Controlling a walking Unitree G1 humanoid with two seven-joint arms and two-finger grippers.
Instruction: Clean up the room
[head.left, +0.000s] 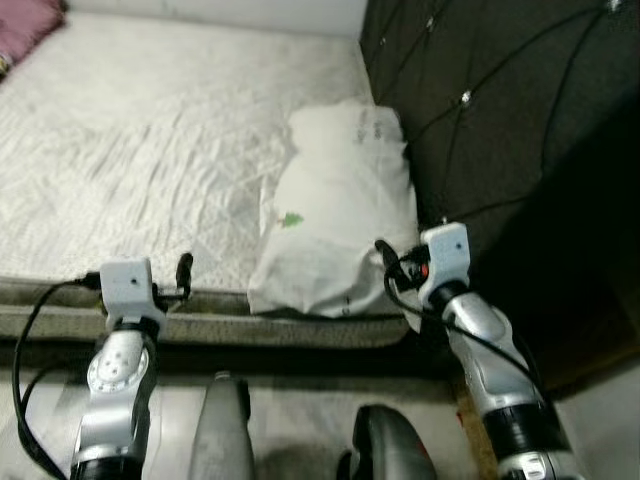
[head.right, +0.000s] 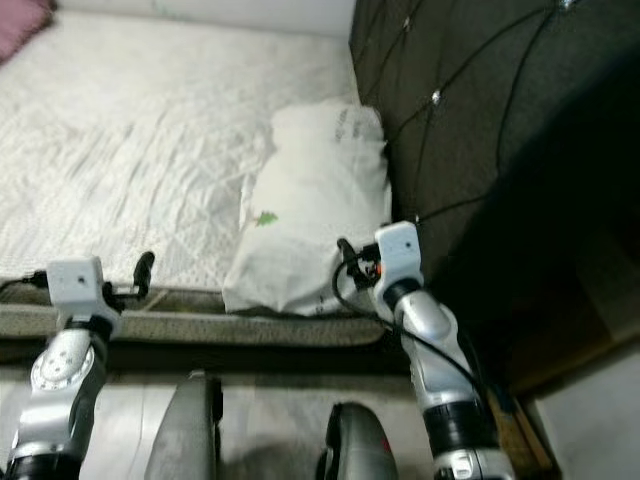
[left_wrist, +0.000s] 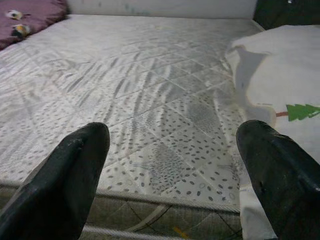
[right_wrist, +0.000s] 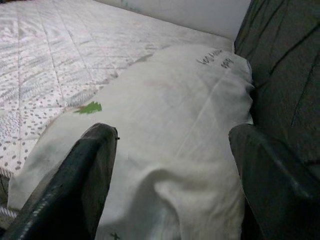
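Ahead, white pillow (head.left: 340, 215) at mattress (head.left: 150, 150) edge against headboard (head.left: 500, 110), both claws spread: left claw (left_wrist: 175, 175), right claw (right_wrist: 170, 180).

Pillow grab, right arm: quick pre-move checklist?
1. Right gripper open: ok, fingers spread wide.
2. Aimed at the pillow: ok, it lies between the fingers in the right wrist view.
3. Contact with pillow: cannot tell; the gripper is at its near end.
4. Pillow free of clutter: ok, nothing lies on it; it rests on the mattress against the dark headboard.
5. Left gripper out of the way: ok, open, at the mattress edge, apart from the pillow.
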